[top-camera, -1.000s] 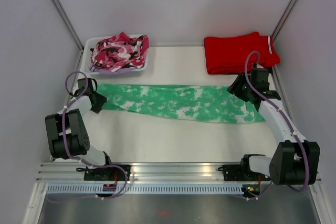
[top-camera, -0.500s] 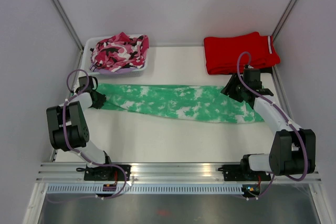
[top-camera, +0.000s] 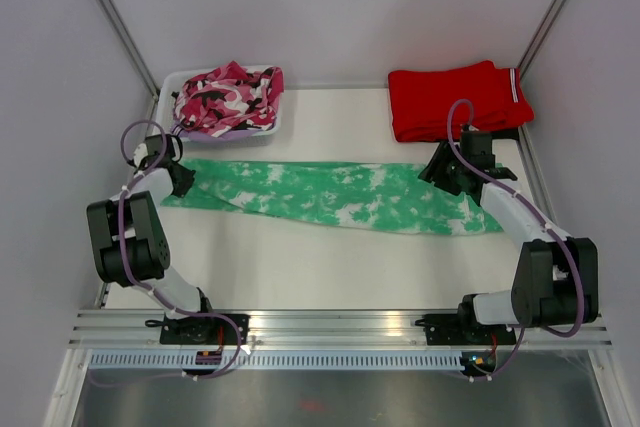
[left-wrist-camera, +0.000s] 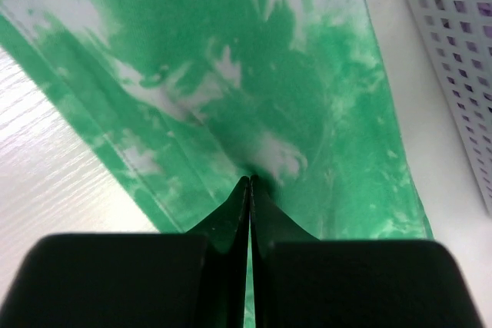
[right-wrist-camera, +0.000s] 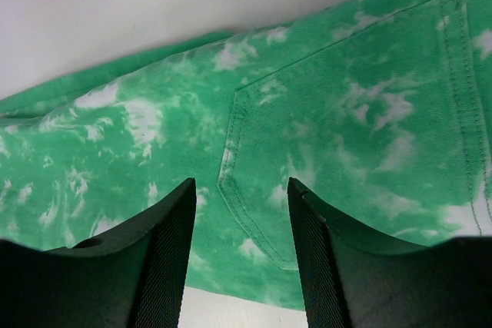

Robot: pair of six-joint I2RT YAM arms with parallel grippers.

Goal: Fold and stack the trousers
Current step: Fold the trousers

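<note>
**Colleague:** Where are the trousers (top-camera: 330, 195) lying?

**Operator:** They're stretched in one long band across the counter (top-camera: 330, 277), from my left jaws over to my right jaws. It's the mint green pair with white blotches, lying flat with a few soft creases. The wider end with the pocket is under the right jaws. The other end is at the left ones.

**Colleague:** Do the left jaws have hold of it?

**Operator:** No. On the left wrist camera I see them pressed together with no green cloth caught at their tips. The fabric lies mostly flat beneath them.

**Colleague:** And the right jaws?

**Operator:** They stand apart. In the gap between them I look down on a back pocket (right-wrist-camera: 346, 136), with its stitched corner seam showing there. I can't tell whether the tips touch the cloth, but nothing is gripped.

**Colleague:** What else is around?

**Operator:** Ahead and to the right of the left jaws is a white perforated basket (left-wrist-camera: 453, 44), just beside the trousers' edge. A pink, black and white camouflage garment (top-camera: 228, 97) is heaped in it. Beyond the right jaws lie folded red trousers (top-camera: 455, 99) with a white stripe. They are near the green pair but not touching it.
</note>
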